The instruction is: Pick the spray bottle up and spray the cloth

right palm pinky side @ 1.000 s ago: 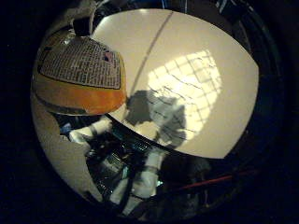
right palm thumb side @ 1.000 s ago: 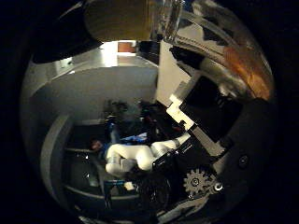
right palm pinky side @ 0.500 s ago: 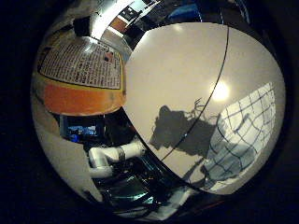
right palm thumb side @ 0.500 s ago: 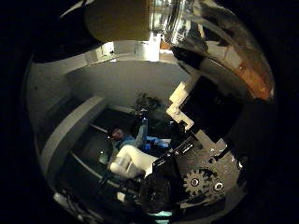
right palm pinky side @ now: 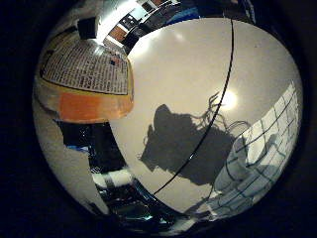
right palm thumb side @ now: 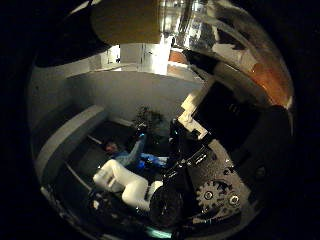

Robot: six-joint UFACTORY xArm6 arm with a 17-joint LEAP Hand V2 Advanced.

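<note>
With the spray bottle (right palm pinky side: 84, 79) lifted in the hand's (right palm thumb side: 210, 170) curled grasp above the table (right palm pinky side: 178, 64), the checked cloth (right palm pinky side: 262, 158) beside its shadow looks unsprayed yet.

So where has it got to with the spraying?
The pick-up looks done: the spray bottle fills much of the palm view, close against the robot hand, well above the white table. The checked cloth lies on the table. I can't see any spray, so the spraying seems left.
</note>
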